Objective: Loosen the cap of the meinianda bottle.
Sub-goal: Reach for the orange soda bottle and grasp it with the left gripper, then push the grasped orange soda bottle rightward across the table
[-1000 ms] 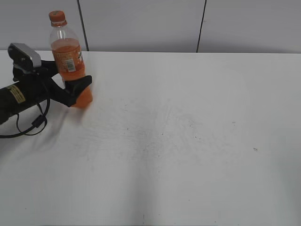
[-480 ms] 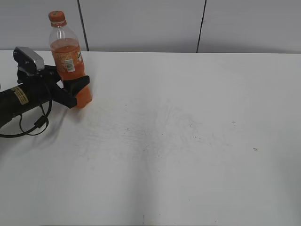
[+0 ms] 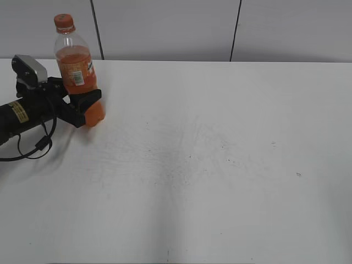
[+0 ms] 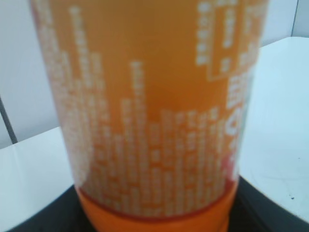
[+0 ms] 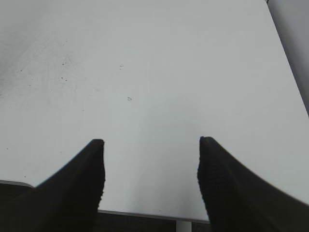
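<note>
One meinianda bottle (image 3: 77,77) stands upright near the far left corner of the white counter (image 3: 220,154), its orange cap (image 3: 64,22) on top. Left tool (image 3: 85,107) reaches in low from the left edge, clamped around the bottle's lower body. Right tool (image 5: 150,159) hangs spread wide over bare, speckled counter.

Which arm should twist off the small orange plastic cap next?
Probably right. The left gripper is clamped on the tall clear plastic orange-drink bottle, steadying it upright. The right gripper is open and empty, free to reach the small orange cap.
</note>
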`<act>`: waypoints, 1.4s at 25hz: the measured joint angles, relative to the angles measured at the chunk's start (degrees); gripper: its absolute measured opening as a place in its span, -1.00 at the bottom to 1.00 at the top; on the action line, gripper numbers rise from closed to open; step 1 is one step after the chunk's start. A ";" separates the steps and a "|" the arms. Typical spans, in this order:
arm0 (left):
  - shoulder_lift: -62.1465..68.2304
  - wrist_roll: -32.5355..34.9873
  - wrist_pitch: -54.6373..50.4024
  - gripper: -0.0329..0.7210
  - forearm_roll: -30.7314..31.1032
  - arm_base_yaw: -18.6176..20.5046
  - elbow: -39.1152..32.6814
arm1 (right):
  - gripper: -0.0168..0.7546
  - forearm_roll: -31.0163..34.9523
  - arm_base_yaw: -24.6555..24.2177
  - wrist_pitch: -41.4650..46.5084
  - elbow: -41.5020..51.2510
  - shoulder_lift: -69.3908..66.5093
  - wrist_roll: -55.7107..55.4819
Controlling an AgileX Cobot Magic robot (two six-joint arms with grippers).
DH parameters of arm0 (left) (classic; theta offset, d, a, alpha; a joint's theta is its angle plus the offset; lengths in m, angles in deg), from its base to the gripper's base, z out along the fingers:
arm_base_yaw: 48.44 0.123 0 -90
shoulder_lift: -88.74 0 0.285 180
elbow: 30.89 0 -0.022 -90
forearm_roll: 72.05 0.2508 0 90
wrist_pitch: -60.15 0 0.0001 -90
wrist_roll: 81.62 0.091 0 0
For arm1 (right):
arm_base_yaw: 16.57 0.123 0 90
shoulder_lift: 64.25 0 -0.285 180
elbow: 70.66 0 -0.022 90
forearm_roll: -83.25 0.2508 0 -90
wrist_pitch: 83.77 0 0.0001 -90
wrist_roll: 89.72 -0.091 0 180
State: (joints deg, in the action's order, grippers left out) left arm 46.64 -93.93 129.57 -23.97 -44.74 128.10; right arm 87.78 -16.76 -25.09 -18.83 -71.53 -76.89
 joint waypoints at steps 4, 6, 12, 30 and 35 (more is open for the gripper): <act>-0.40 -1.51 -0.05 0.14 3.48 0.34 0.00 | 0.23 0.00 0.00 0.00 0.00 0.00 0.00; -1.00 -2.56 -0.53 0.14 5.79 0.41 0.00 | 0.23 0.00 0.00 0.00 0.00 0.00 0.00; -3.98 -4.79 -3.40 0.14 11.19 0.23 -0.41 | 0.23 0.00 0.00 0.00 0.00 0.00 0.00; -10.98 -7.67 -3.64 0.14 8.89 -16.47 -6.74 | 0.23 0.00 0.00 0.00 0.00 0.00 0.00; -11.05 -7.67 -3.62 0.14 6.18 -22.85 -6.79 | 0.23 0.00 0.00 0.00 0.00 0.00 0.00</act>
State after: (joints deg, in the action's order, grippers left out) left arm 35.59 -101.60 125.95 -17.79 -67.58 121.31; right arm 87.78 -16.76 -25.09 -18.83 -71.53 -76.89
